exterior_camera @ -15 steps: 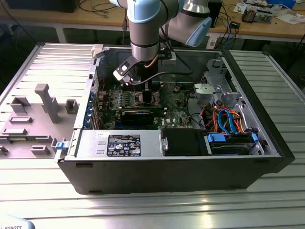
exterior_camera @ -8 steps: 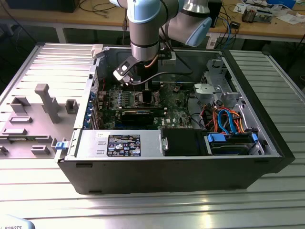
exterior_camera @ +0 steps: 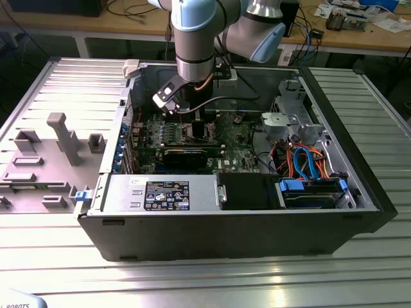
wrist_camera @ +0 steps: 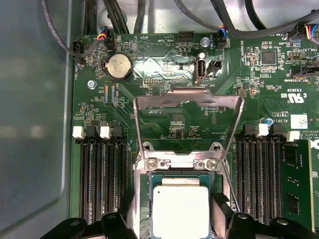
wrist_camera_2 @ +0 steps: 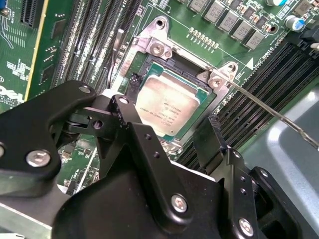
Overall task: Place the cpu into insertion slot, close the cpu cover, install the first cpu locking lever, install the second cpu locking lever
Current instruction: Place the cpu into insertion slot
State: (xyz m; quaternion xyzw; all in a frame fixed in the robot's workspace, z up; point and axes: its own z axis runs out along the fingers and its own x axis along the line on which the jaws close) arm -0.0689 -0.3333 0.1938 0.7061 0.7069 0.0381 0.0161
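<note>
A grey slatted tabletop (exterior_camera: 192, 282) carries an open computer case (exterior_camera: 257, 228), and the robot arm (exterior_camera: 196, 38) reaches down into it. The exterior view gives this whole layout, but there the end effector (exterior_camera: 199, 125) is a small dark shape over the green circuit board (exterior_camera: 237, 151), and the socket under it cannot be made out. The first wrist view shows the cpu cover (wrist_camera: 189, 98) raised open on the side of the insertion slot (wrist_camera_2: 160, 59) away from the end effector. In both wrist views the cpu (wrist_camera_2: 167, 107) (wrist_camera: 179, 211) lies flat in the slot, silver top upward. The fingers (wrist_camera_2: 122, 112) are spread wide, one on each side of the chip, and the first wrist view shows a gap on both sides. The second wrist view adds a thin locking lever (wrist_camera_2: 269, 112) running slantwise away from a socket corner, with its far end cut off.
</note>
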